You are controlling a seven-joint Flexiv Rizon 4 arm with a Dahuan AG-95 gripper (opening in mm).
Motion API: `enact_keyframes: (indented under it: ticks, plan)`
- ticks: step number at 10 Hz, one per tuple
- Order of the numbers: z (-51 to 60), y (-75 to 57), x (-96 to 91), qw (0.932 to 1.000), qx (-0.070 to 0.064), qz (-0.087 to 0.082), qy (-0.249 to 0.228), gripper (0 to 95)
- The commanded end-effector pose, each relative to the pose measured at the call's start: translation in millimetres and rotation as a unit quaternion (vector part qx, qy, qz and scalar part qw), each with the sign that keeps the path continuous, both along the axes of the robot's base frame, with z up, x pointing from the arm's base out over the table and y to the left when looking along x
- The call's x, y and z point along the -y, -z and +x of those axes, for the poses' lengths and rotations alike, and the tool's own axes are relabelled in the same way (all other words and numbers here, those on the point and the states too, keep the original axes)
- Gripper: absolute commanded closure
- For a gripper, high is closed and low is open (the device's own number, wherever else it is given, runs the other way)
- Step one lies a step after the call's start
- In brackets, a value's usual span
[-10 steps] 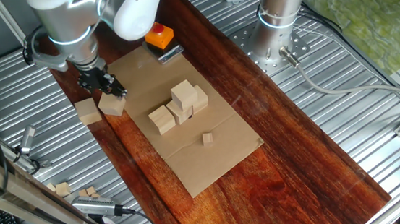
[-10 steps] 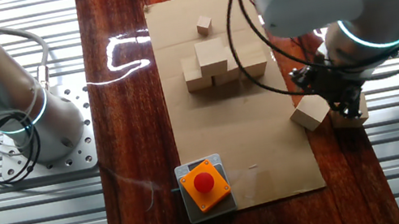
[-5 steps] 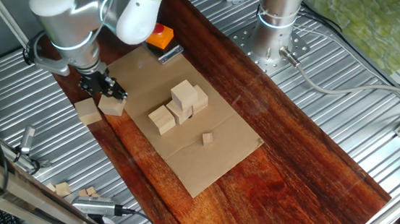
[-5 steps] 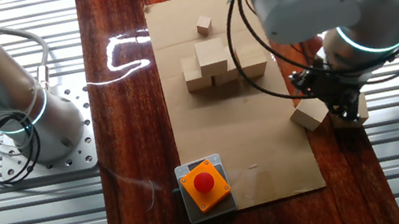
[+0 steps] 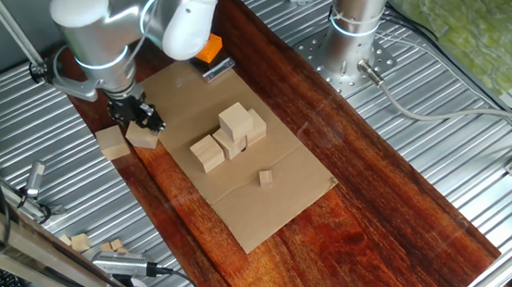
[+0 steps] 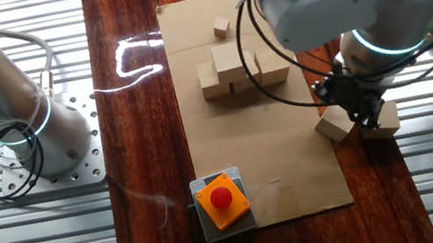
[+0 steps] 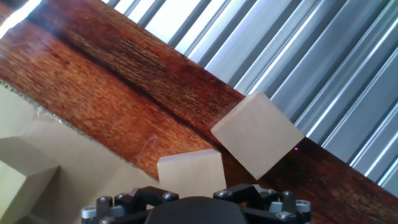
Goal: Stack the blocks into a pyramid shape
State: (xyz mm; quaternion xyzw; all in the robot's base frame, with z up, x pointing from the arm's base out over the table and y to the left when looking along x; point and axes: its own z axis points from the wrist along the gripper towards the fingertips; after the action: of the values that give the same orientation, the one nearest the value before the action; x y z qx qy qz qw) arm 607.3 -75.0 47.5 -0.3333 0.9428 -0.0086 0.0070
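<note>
A cluster of blocks stands mid-cardboard, three in a row with one on top. My gripper is at the cardboard's edge, wide open at one pale wooden block, which sits skewed on the surface. The hand view shows this block close between the jaws; the fingertips themselves are hidden. A second loose block lies right beside it on the dark wood, by the ribbed metal.
An orange box with a red button sits at one end of the cardboard sheet. A tiny wooden cube lies on the cardboard beyond the cluster. A second robot base and small scraps stand on the metal.
The arm's upper body has swung sideways over the table while the wrist stayed over the same spot. The gripper has sunk slightly and barely shifted.
</note>
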Motion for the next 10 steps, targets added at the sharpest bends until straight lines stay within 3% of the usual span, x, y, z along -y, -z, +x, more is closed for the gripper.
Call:
enact_keyframes:
  ticks: [1, 2, 7, 10]
  plan:
    - [-1.1, 0.6, 0.9, 1.0000, 0.005, -0.004, 0.004, 57.0]
    - [-0.8, -0.4, 1.9, 0.9998, 0.007, -0.003, 0.017, 95.0]
    - [0.1, -6.2, 4.8, 0.9995, 0.006, -0.009, 0.031, 95.0]
    - [0.2, -31.9, 2.6, 0.9971, -0.018, -0.011, 0.073, 95.0]
